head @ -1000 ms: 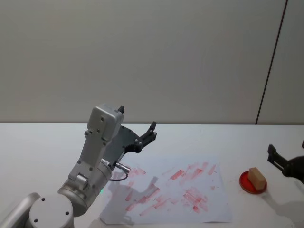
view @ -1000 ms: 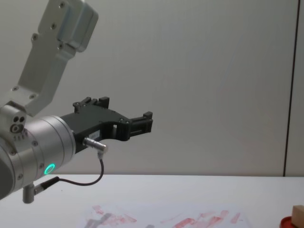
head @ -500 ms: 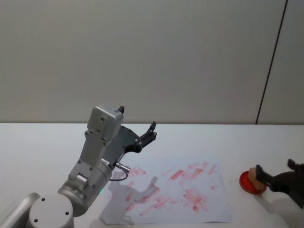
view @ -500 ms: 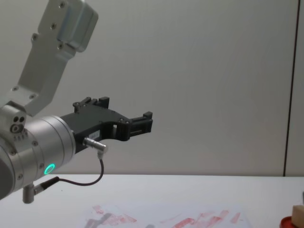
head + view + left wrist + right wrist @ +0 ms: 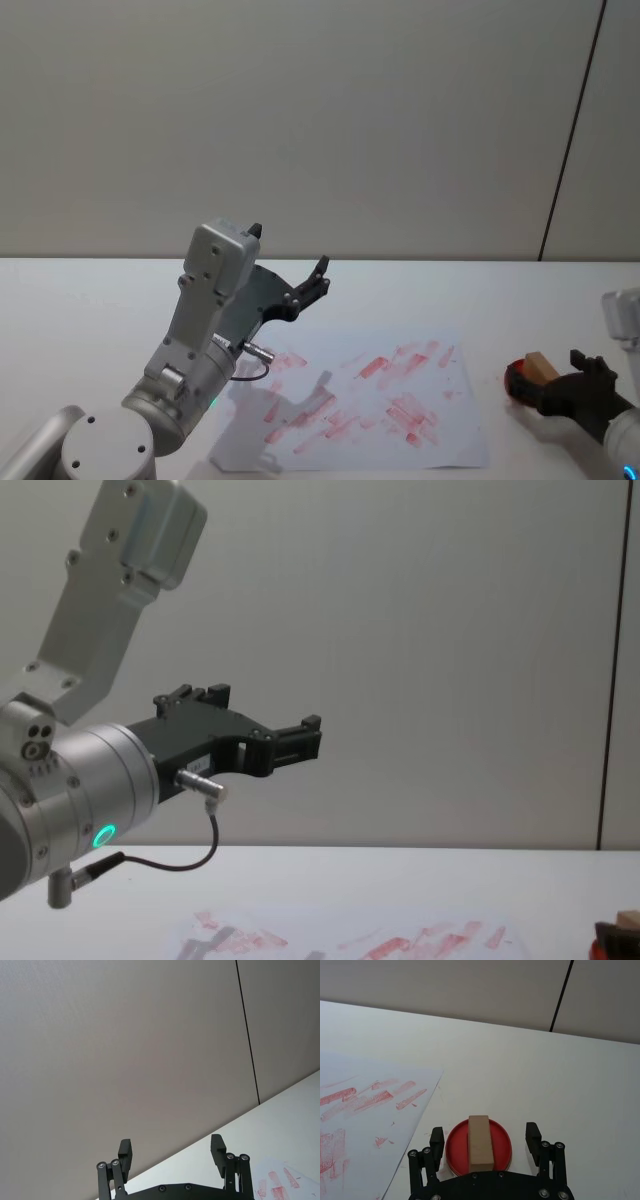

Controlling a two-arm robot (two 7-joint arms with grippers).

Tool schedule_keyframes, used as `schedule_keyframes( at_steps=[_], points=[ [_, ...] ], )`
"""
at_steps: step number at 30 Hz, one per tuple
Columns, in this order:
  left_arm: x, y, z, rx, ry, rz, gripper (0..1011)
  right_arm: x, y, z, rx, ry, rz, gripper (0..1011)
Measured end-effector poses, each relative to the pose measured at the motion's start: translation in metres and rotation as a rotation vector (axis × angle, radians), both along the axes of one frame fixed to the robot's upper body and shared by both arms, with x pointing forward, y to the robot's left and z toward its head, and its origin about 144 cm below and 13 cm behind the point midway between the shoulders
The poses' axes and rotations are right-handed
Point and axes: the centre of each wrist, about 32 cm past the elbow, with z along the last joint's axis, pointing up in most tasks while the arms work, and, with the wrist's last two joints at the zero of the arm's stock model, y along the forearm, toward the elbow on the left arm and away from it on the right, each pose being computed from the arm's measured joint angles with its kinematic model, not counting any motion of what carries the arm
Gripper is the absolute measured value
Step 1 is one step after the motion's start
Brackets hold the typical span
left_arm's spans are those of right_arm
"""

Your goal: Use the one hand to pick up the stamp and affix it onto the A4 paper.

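Note:
The stamp (image 5: 480, 1144), a pale tan block, lies on a round red ink pad (image 5: 502, 1150) to the right of the A4 paper (image 5: 372, 402). My right gripper (image 5: 484, 1134) is open and low over the pad, one finger on each side of the stamp with gaps between. In the head view the stamp (image 5: 541, 366) sits just ahead of that right gripper (image 5: 548, 384) near the table's right edge. The paper (image 5: 365, 1110) is white with many red smears. My left gripper (image 5: 290, 250) hangs open and empty, high above the paper's left part.
The left arm's silver wrist (image 5: 90, 790) with a green light and a cable fills the chest view's left. Bare white table (image 5: 90, 300) surrounds the paper, and a plain wall stands behind.
My right gripper has come in from the right edge and lowered, so its open fingers now straddle the stamp on the pad. The left arm has not moved.

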Motion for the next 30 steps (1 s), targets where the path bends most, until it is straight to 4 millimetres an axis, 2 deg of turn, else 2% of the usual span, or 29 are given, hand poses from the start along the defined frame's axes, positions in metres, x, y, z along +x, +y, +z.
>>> schedule_keyframes(
  at_steps=[15, 16, 23, 24, 27, 29, 30],
  points=[
    [0.0000, 0.0000, 0.0000, 0.000, 0.000, 0.000, 1003, 0.0069, 0.0071, -0.0059, -0.021, 0.022, 0.023, 976],
    [0.0000, 0.0000, 0.0000, 0.000, 0.000, 0.000, 1003, 0.0071, 0.0072, -0.0060, -0.022, 0.023, 0.024, 925],
    [0.0000, 0.0000, 0.0000, 0.000, 0.000, 0.000, 1003, 0.0084, 0.0085, -0.0068, -0.025, 0.026, 0.029, 781],
    [0.0000, 0.0000, 0.0000, 0.000, 0.000, 0.000, 1002, 0.0085, 0.0086, -0.0068, -0.026, 0.026, 0.029, 717],
    [0.0000, 0.0000, 0.0000, 0.000, 0.000, 0.000, 1002, 0.0086, 0.0089, -0.0071, -0.026, 0.027, 0.030, 659],
    [0.0000, 0.0000, 0.0000, 0.000, 0.000, 0.000, 1002, 0.0089, 0.0092, -0.0073, -0.027, 0.028, 0.030, 560],
    [0.0000, 0.0000, 0.0000, 0.000, 0.000, 0.000, 1003, 0.0089, 0.0092, -0.0074, -0.027, 0.028, 0.031, 543]
  ],
)
